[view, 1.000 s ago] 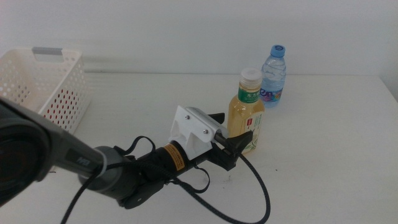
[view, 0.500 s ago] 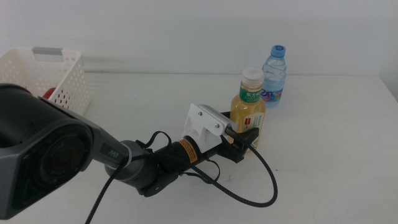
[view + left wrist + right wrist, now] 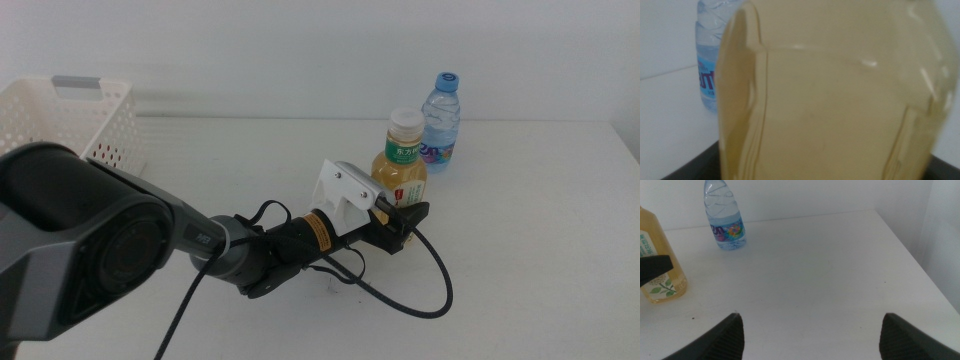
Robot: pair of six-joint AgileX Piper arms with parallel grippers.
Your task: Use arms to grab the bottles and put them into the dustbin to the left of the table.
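The middle view shows the left hand [image 3: 403,222] at the foot of the tea bottle [image 3: 401,175], its dark jaws set on either side of the base; whether they press the bottle cannot be told. The left wrist view is filled by that bottle's yellow body [image 3: 835,95], with the water bottle [image 3: 710,60] behind it. Only the right wrist view shows the right hand [image 3: 810,330], jaws wide apart and holding nothing, above bare bench [image 3: 815,270] well short of its far corner. The tea label is green, its print Chinese. The dustbin [image 3: 75,125] stands at the bench's left, well apart.
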